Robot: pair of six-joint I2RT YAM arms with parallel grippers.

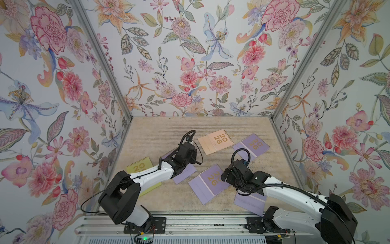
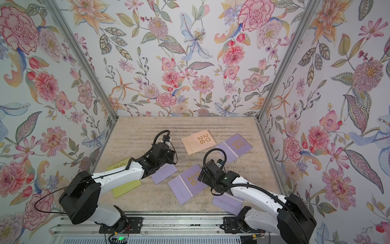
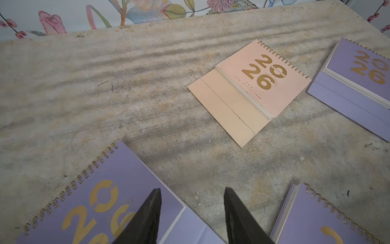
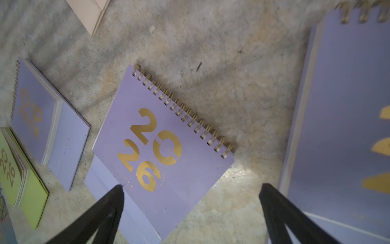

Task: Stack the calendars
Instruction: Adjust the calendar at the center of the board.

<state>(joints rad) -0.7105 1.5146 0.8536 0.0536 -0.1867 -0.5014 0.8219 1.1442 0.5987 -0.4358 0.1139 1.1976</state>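
My left gripper [image 3: 192, 189] has jaws half-parted, empty, in the air well above a lavender calendar [image 3: 126, 190] edge; right gripper [image 4: 192, 185] gapes, second lavender calendar [image 4: 164, 137] just ahead; first pickup, I judge; next: pinch an edge.

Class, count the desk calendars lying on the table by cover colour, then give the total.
Lavender purple calendars: 4
Peach-orange calendar: 1
Yellow-green calendar: 1
Total: 6
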